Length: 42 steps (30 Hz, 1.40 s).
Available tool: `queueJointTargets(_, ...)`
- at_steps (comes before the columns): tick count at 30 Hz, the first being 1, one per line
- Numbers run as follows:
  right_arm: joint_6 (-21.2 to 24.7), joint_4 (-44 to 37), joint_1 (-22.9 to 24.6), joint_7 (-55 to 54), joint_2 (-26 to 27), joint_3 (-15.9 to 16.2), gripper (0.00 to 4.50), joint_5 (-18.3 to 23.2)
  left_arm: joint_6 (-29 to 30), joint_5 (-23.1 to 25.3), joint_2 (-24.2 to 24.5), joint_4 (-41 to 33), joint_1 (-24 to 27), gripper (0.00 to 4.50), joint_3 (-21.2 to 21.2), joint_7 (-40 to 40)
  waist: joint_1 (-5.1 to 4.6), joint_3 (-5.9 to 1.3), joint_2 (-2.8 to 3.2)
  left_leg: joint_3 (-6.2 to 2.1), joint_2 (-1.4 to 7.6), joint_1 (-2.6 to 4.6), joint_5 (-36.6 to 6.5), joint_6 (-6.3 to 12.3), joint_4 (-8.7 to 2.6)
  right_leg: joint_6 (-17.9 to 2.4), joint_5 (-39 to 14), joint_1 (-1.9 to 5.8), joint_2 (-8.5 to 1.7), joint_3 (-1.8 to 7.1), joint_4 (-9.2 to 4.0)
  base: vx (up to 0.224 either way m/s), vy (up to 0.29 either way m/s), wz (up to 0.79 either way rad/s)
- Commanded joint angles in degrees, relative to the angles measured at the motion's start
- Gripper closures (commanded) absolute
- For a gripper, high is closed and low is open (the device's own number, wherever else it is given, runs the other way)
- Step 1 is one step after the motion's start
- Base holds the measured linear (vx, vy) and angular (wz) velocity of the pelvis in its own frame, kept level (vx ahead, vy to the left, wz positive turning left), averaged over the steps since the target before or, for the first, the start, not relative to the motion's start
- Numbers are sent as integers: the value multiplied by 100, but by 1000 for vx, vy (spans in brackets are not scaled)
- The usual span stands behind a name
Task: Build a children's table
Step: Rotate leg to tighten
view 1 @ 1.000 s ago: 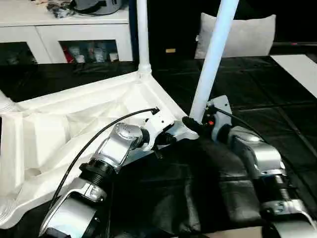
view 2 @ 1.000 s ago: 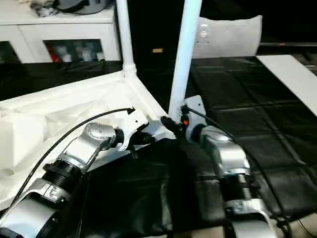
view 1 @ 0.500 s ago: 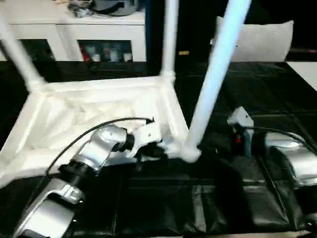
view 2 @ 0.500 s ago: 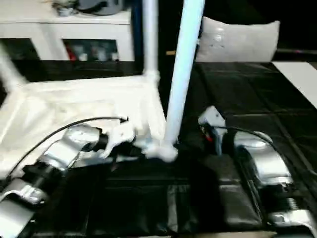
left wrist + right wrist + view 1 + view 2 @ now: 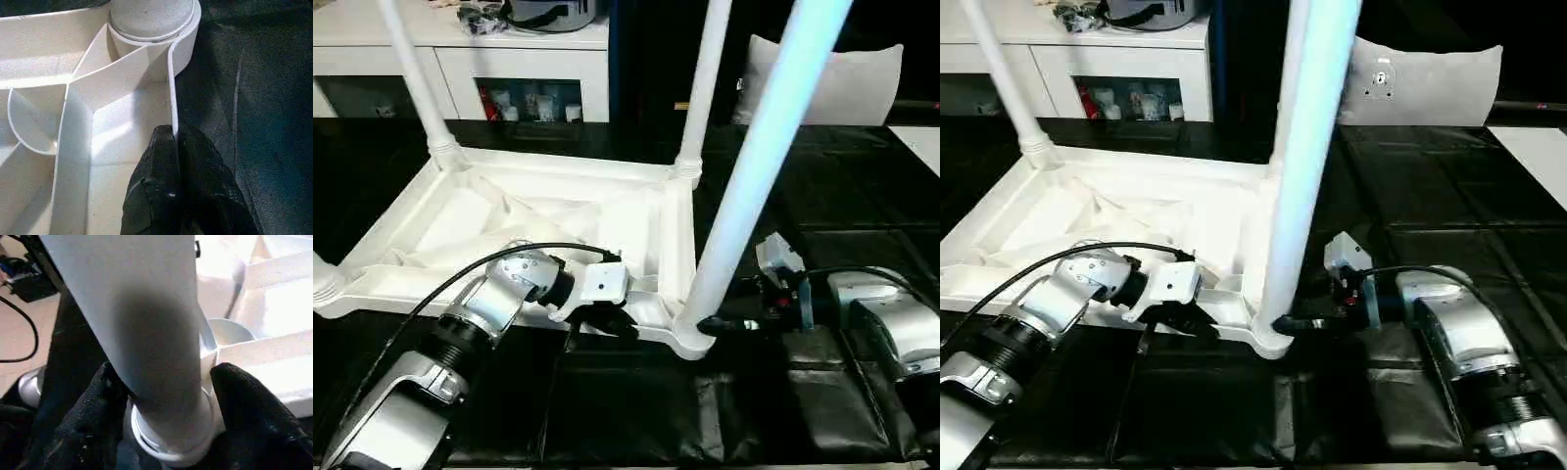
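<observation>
White plastic tabletop (image 5: pixel 509 211), one, inverted; legs, four upright. Left gripper (image 5: pixel 173 142) pinches rim. Right gripper (image 5: pixel 166 396) straddles nearest leg (image 5: pixel 754 176), fingers apart.

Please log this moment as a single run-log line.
left gripper: shut on tabletop rim | right gripper: fingers around base of nearest leg | four legs upright in corner sockets

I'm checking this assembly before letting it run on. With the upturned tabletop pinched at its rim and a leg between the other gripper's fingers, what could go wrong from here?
1. The left gripper pinches just the thin rim of the white plastic ribbed tabletop; a pull could make it slip off.
2. The right gripper straddles the base of the nearest long white tube leg at its corner socket; the leg looks tilted, so it may not be fully seated and could lever out or tip.
</observation>
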Motion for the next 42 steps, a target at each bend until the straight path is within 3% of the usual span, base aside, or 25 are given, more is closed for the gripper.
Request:
queueJointTargets(1, 41, -40, 20, 60, -31, 63, 195, 72, -175, -13, -69, -152, -126, 450, -160, -198, -15, -432, -37, -37, 225, 9, -840, 380, -397, -606, -2130, 370, -355, 366, -365, 0, 0, 0)
queueJointTargets(8, 253, -188, 117, 117, -3, 13, 242, 239, -90, -41, -62, -124, -72, 450, -67, -130, -6, -428, -60, -36, 219, 6, -810, 370, -399, -518, -2237, 373, -352, 365, -376, 0, 0, 0)
queueJointTargets(11, 665, -422, 156, -337, 263, -168, 247, 456, 406, -79, -217, -143, -62, 450, 90, 230, 8, -433, -53, -35, 225, -3, -754, 379, -399, -558, -2132, 377, -352, 368, -358, 0, 0, 0)
queueJointTargets(13, 777, -424, 119, -894, 478, -212, 248, 322, 780, -50, -345, -149, -89, 450, 179, 554, -14, -409, -48, -42, 216, 2, -793, 292, -411, -516, -2281, 364, -351, 355, -379, 0, 0, 0)
queueJointTargets(15, 757, -304, 39, -1448, 693, -231, 248, 85, 1048, -55, -517, -98, -140, 450, 292, 895, -82, -374, -63, -30, 134, 36, -1061, 166, -389, -235, -3014, 345, -353, 281, -521, 0, 0, 0)
queueJointTargets(17, 880, -38, -144, -2340, 1049, -342, 249, -206, 1333, -56, -787, 7, -220, 450, 451, 1417, -128, -369, -64, -35, 115, 16, -1064, 132, -380, -82, -3193, 342, -335, 251, -550, 0, 0, 0)
queueJointTargets(18, 880, 29, -198, -2609, 1176, -381, 249, -285, 1423, -49, -891, 53, -249, 450, 504, 1615, -193, -373, -63, -54, 100, 13, -1154, 88, -366, 14, -3312, 347, -327, 195, -593, 0, 0, 0)
queueJointTargets(20, 1214, 35, -274, -3033, 1431, -471, 250, -267, 1654, -39, -1110, 129, -308, 450, 593, 1972, -285, -374, -54, -71, 88, -7, -1261, 106, -351, 161, -3385, 368, -316, 137, -642, 0, 0, 0)
queueJointTargets(24, 1547, 629, -664, -4752, 2161, -901, 251, -507, 2172, -31, -1837, 551, -593, 450, 1014, 3318, -498, -388, -58, -70, 48, -13, -1305, 152, -303, 173, -3318, 350, -300, 81, -688, 0, 0, 0)
queueJointTargets(26, 1488, 752, -727, -5056, 2342, -1044, 251, -504, 2164, 16, -1955, 649, -637, 450, 1057, 3544, -524, -410, -53, -72, 45, -3, -1265, 216, -304, 169, -3250, 359, -307, 71, -698, 0, 0, 0)
queueJointTargets(27, 1392, 832, -761, -5195, 2432, -1113, 251, -526, 2121, 47, -2014, 707, -656, 450, 1064, 3648, -545, -425, -50, -84, 68, -44, -1165, 275, -332, 112, -3012, 391, -310, 94, -659, 0, 0, 0)
queueJointTargets(28, 1311, 866, -768, -5213, 2459, -1164, 217, -502, 2052, 76, -2031, 739, -667, 450, 1040, 3675, -542, -438, -51, -86, 88, -43, -1096, 323, -345, 38, -2808, 391, -314, 121, -630, 0, 0, 0)
queueJointTargets(32, 1251, 730, -679, -5251, 2464, -1287, 180, -506, 1834, 187, -1962, 694, -609, 450, 931, 3574, -498, -446, -56, -73, 118, -60, -805, 477, -377, -258, -2337, 399, -326, 216, -522, 0, 0, 0)
queueJointTargets(36, 1131, 344, -414, -5117, 2260, -1297, 139, -548, 1390, 406, -1701, 780, -538, 450, 749, 3468, -390, -468, -46, -58, 154, -48, -492, 542, -383, -478, -1850, 404, -338, 287, -417, 0, 0, 0)
queueJointTargets(39, 1163, -273, -7, -4866, 1936, -1303, 124, -473, 886, 465, -1511, 771, -436, 450, 674, 3319, -314, -475, -31, -56, 166, -54, -407, 574, -385, -530, -1627, 422, -346, 312, -372, 0, 0, 0)
queueJointTargets(40, 1265, -427, 102, -4793, 1856, -1330, 114, -417, 794, 454, -1492, 767, -416, 450, 695, 3322, -290, -466, -2, -58, 165, -54, -415, 571, -389, -523, -1627, 424, -344, 312, -386, 0, 0, 0)
queueJointTargets(41, 1309, -664, 298, -4658, 1692, -1326, 103, -407, 744, 390, -1482, 739, -383, 450, 764, 3303, -268, -455, -19, -53, 169, -46, -449, 591, -395, -483, -1605, 433, -326, 321, -393, 0, 0, 0)
queueJointTargets(42, 1279, -762, 396, -4609, 1606, -1317, 90, -436, 760, 319, -1475, 692, -361, 407, 781, 3202, -245, -457, -22, -49, 180, -34, -513, 586, -398, -482, -1662, 416, -339, 326, -393, 0, 0, 0)
